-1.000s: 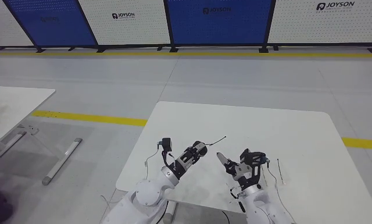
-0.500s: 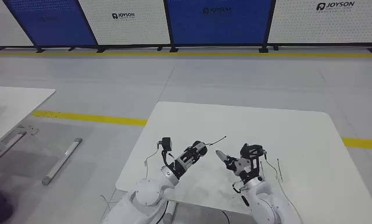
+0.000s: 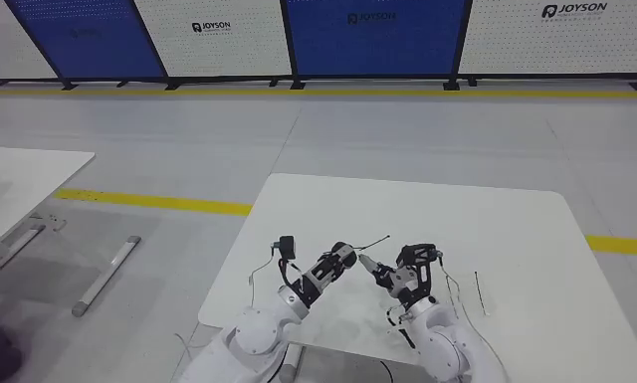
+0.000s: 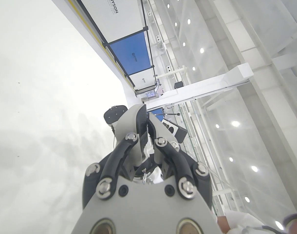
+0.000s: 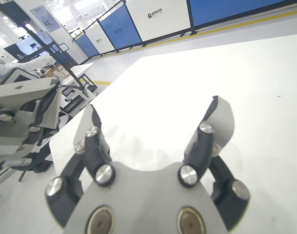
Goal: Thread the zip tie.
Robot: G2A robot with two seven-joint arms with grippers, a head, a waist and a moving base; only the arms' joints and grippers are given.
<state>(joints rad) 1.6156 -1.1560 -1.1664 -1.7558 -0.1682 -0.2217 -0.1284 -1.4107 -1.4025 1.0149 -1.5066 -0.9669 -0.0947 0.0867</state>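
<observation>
The left claw (image 4: pixel 144 113) is pinched tight, its two dark pads pressed flat against each other, and it hangs low over the white tabletop (image 3: pixel 498 224), not far in from the edge nearest the robot. Out of its tip pokes the zip tie (image 3: pixel 370 243), a thin black strip that runs away from the left claw, out over the tabletop and off toward the far side. Seen from the right wrist, the strip rises from the left claw as a long dark line slanting up across the room behind it. How much of the tie sits between the pads I cannot tell. Just beside the left claw, on the side the strip leans toward, is the right claw (image 5: pixel 154 113), spread wide with nothing between its grey fingers (image 5: pixel 222 115), only bare tabletop beneath them. The two claws are close but apart, and the tie's free end reaches past the right claw without touching it. Well apart from the left claw, beyond the right claw, a second black tie (image 3: pixel 481 291) lies flat on the tabletop. Far behind the left claw, across the grey floor and a yellow floor line (image 3: pixel 149 200), stands a row of blue and white partition panels (image 3: pixel 378 30).
</observation>
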